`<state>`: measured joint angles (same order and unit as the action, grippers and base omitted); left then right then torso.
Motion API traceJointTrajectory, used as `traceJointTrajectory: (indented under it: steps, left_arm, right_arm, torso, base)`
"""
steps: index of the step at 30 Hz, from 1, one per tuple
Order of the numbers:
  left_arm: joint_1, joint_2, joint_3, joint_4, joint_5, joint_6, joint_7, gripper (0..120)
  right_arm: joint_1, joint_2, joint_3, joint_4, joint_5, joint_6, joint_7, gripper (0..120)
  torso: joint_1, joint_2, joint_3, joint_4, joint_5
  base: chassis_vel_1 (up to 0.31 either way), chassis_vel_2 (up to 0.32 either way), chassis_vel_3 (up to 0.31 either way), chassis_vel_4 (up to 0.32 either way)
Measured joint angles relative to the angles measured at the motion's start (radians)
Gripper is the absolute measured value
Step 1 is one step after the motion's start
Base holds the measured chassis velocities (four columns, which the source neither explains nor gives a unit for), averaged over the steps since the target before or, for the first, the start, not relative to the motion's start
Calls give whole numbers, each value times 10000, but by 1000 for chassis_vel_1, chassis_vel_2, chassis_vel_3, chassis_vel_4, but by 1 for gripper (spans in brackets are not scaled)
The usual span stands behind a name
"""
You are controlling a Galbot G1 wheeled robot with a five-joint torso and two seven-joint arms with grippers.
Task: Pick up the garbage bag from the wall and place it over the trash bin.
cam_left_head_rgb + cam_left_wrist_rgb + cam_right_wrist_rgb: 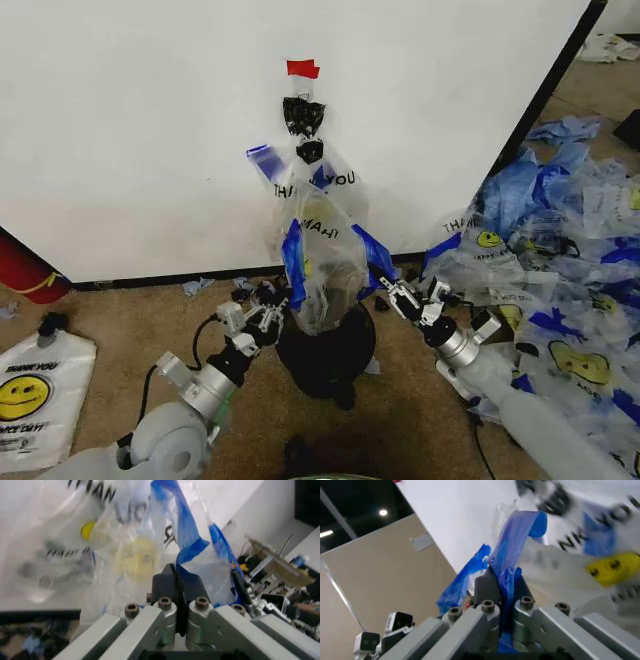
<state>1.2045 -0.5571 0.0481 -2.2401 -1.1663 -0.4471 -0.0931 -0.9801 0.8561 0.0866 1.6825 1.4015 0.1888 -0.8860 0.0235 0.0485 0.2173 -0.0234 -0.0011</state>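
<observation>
**Over the bin, bag held at both handles**

Against the white wall (pixel 150 130), the garbage bag (pixel 322 262) hangs stretched between the two arms, its lower part just above the trash bin (pixel 328 355) standing on the carpet. Another bag of the same print remains on the black wall hook (pixel 303 117) behind it. To the robot's right lies a heap of blue-and-clear bags (pixel 560 250).

The left gripper (pixel 265 312) is clamped tight on a blue handle strip at the bag's left side; the right gripper (pixel 402 297) is likewise pinched shut on the opposite strip, blue plastic wedged between its jaws in the right wrist view.

The step in hand looks like the placing: the mouth must be spread wider than the rim and lowered around it.

Whether the bag's bottom already sits inside the bin is hard to tell; plastic hides the rim's far side.
</observation>
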Motion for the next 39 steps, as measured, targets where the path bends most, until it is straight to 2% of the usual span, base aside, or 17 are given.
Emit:
traceJointTrajectory:
  steps: [4, 7, 8, 12, 17, 29, 32, 35, 36, 39]
  left_arm:
    - [453, 466, -799, -1461, -101, 107, -499, 0]
    - [516, 650, -1035, -1830, -173, 143, -628, 0]
    - [435, 906, -1218, -2289, -385, 198, -862, 0]
    - [160, 1347, -1470, -2668, -852, 307, -1252, 0]
    - [166, 1453, -1461, -2688, -1215, 435, -1649, 0]
    - [827, 833, -1132, -2618, -923, 482, -1588, 0]
    - [1026, 621, -974, -2177, -481, 322, -1198, 0]
    - [910, 215, -435, -1374, -42, 129, -849, 0]
    - [910, 215, -435, -1374, -42, 129, -849, 0]
    - [439, -234, 14, -319, 90, 48, -544, 0]
  right_arm:
    - [-174, -711, 301, 1139, 387, -8, 325, 0]
    - [-196, -891, 357, 1429, 474, -23, 363, 0]
    - [-300, -1142, 518, 1865, 621, -64, 431, 0]
    - [-560, -1513, 761, 2667, 968, -95, 671, 0]
    - [-630, -1708, 772, 2901, 1041, -76, 765, 0]
    - [-779, -1665, 668, 2427, 718, -64, 566, 0]
    - [-955, -1491, 585, 2076, 450, -19, 409, 0]
    - [-894, -1279, 462, 1690, 258, 82, 358, 0]
    - [-894, -1279, 462, 1690, 258, 82, 358, 0]
    - [-510, -1055, 227, 1311, 216, 145, 451, 0]
  torso:
    - [0, 0, 0, -4, 4]
    - [0, 0, -1, -3, 3]
    - [0, 0, 0, 3, 3]
    - [-1, 1, -1, -6, 4]
    - [0, 0, 0, -2, -1]
    - [0, 1, -1, 0, 3]
    - [-1, 0, 0, -4, 3]
    - [-1, 0, 1, -3, 1]
    - [-1, 0, 1, -3, 1]
    - [0, 0, 1, -3, -3]
  base:
    - [0, 0, 0, 0]
    - [0, 0, 0, 0]
    - [0, 0, 0, 0]
    - [0, 0, 0, 0]
    - [0, 0, 0, 0]
    - [0, 0, 0, 0]
    - [0, 0, 0, 0]
    - [0, 0, 0, 0]
    - [0, 0, 0, 0]
    - [0, 0, 0, 0]
